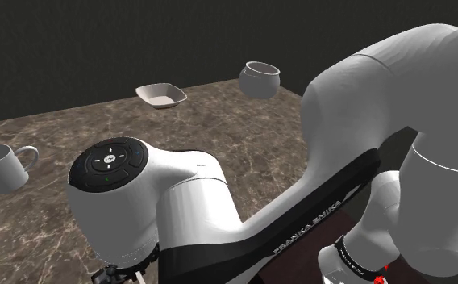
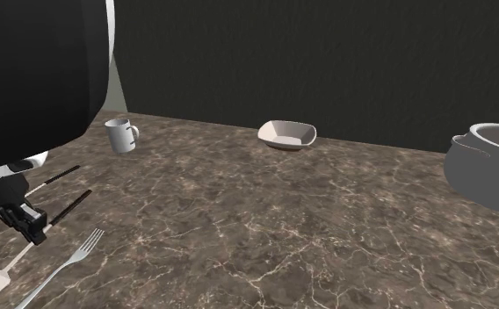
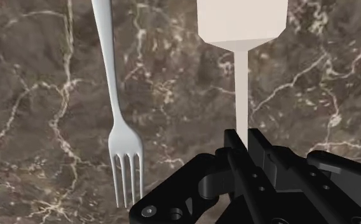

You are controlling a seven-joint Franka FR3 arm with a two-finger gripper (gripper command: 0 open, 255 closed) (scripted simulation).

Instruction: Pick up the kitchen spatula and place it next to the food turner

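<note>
Over the brown marbled counter (image 3: 39, 95) | pale spatula with flat square blade and thin shaft (image 3: 243, 22) is pinched at the shaft by the black gripper (image 3: 244, 137) | risk: the blade end may be swung in so narrow a grip, and the grey fork (image 3: 119, 127) just beside may be knocked

Dim, even light — matte marble, no glare, hardly any shadows.
</note>
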